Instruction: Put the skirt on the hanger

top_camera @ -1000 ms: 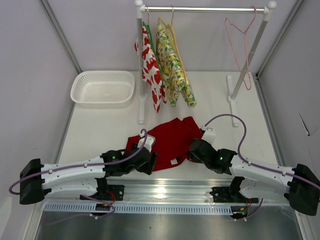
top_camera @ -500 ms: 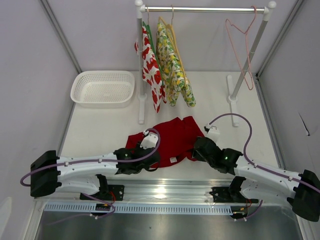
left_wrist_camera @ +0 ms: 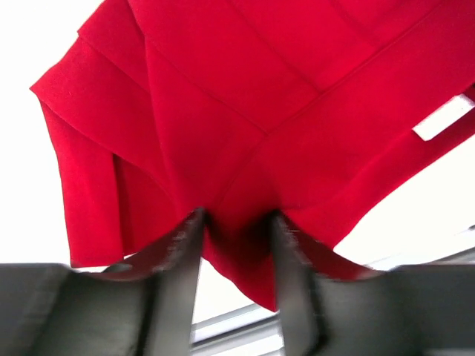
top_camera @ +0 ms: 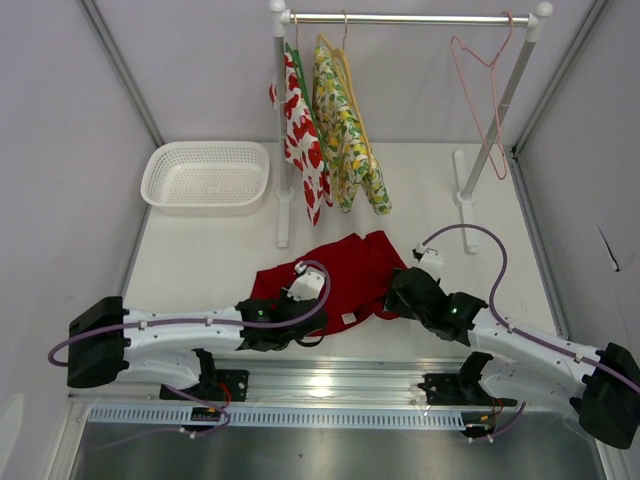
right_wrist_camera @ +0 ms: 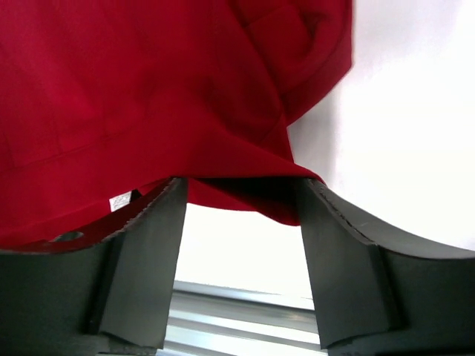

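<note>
**Top view:** the skirt (top_camera: 345, 275) lies spread on the surface (top_camera: 200, 250). Its long axis runs from near-left to far-right. The hanger (top_camera: 482, 95) hangs hook-up on the rail (top_camera: 410, 18) (well apart from the cloth).

**Left wrist:** the left end effector (left_wrist_camera: 234, 263) is closed part-way on a bunched fold of the skirt's near edge.

**Right wrist:** the right end effector (right_wrist_camera: 241, 245) stands wide and holds nothing, with the hem lying across its fingertips.

**Since a second ago:** the left jaws have narrowed and the right jaws have widened.
</note>
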### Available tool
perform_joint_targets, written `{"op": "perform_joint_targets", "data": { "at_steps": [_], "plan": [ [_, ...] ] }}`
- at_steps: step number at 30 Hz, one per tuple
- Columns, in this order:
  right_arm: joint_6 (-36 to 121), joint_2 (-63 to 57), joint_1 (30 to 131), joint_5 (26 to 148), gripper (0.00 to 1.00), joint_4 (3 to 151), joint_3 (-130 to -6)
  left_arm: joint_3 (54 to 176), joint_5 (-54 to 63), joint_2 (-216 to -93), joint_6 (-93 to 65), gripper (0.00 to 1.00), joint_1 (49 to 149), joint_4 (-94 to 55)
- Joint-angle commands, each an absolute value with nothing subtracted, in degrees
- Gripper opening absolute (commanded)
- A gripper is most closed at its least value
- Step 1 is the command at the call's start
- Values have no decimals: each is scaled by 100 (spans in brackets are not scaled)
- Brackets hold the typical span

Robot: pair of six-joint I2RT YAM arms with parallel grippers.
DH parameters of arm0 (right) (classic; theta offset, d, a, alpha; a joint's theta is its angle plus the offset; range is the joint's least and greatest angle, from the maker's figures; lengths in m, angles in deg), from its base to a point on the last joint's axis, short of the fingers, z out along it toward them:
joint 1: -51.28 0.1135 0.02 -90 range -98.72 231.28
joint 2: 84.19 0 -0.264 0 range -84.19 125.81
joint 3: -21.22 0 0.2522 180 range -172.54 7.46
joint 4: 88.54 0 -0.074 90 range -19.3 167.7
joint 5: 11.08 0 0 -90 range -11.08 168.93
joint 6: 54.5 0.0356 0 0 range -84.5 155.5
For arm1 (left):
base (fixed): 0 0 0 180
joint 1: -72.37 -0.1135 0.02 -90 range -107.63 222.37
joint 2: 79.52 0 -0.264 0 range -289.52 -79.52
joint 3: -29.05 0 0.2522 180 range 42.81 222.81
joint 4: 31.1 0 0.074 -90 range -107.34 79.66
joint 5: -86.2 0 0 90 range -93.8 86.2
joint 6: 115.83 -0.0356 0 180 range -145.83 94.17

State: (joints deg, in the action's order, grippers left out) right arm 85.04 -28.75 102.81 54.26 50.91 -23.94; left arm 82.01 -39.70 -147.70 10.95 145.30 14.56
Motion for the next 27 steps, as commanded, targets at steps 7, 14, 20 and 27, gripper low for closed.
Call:
{"op": "perform_joint_targets", "data": {
  "at_steps": [7,14,20,27],
  "plan": [
    [8209,-3163,9805,5528,72,4922,-2375,8368,-4072,-14974,1126,14,13742,824],
    [7954,-3145,9445,5773,73,5263,-2321,8448,-3186,-15097,889,13,12812,79],
    [7638,-3224,9347,6091,72,5353,-2497,8395,-2613,-15053,722,17,12546,-160],
    [7514,-3023,9312,6284,72,5695,-2340,8000,-1752,-14737,722,13,12370,-625]
  ]
}}
